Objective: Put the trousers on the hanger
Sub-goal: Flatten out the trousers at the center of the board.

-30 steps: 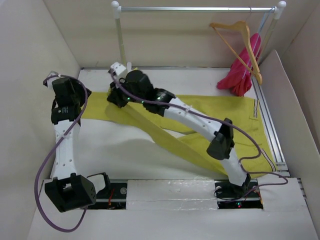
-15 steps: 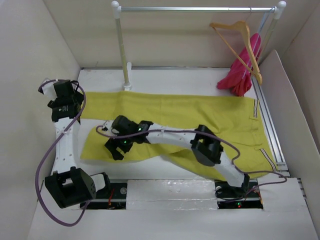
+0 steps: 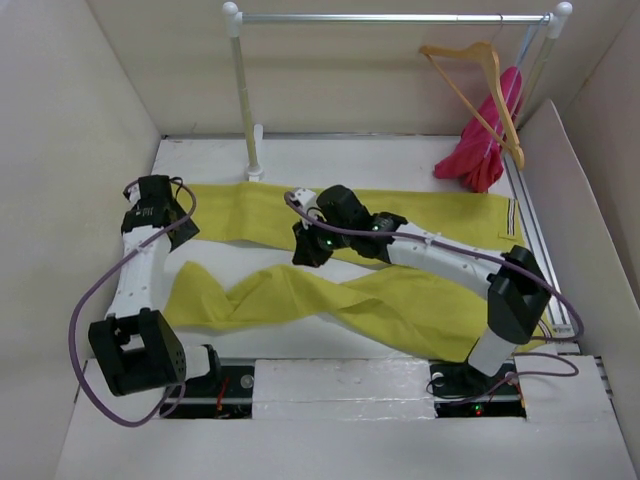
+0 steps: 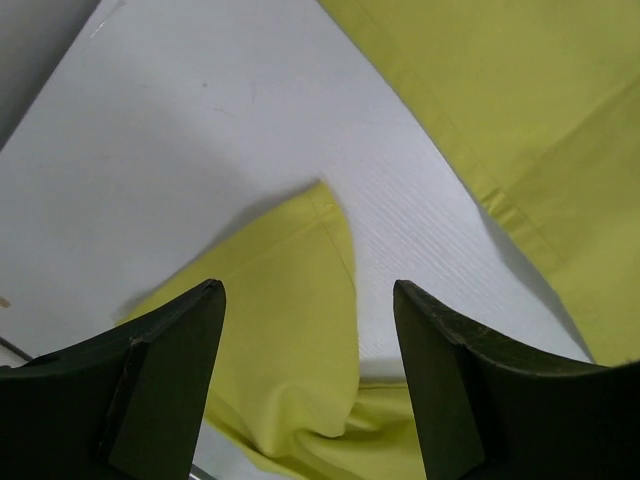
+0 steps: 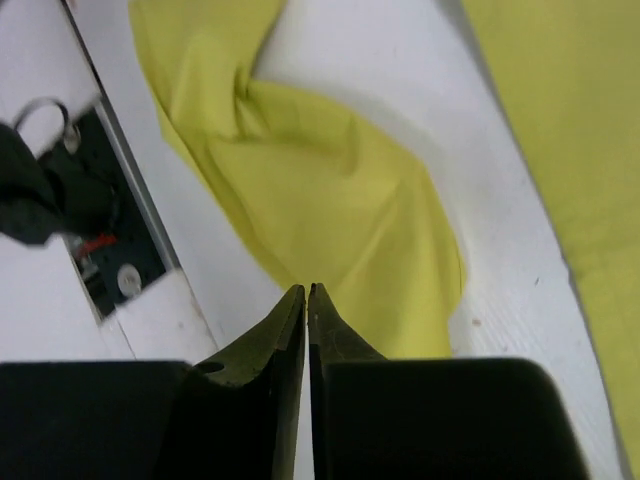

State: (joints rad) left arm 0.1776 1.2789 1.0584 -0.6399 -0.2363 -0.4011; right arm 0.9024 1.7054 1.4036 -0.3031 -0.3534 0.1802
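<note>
In the top view I see the trousers (image 3: 400,305) on the white table (image 3: 400,160). One leg lies flat across the middle of the frame, from left to right. The other leg is twisted and bunched lower down, nearer the arm bases. The hanger (image 3: 470,100) hangs on the rail (image 3: 390,17) in the upper right, well apart from the trousers, and a pink garment (image 3: 475,160) hangs just beside it. My left gripper (image 3: 172,218) is at the left, by the end of the flat leg. My right gripper (image 3: 308,248) is in the middle, between the two legs. In the left wrist view its two fingers (image 4: 165,370) stand wide apart with nothing between them, and yellow cloth lies below and in the upper right. In the right wrist view the fingers (image 5: 270,340) are pressed tight together and hold nothing, and the bunched leg lies below them.
</note>
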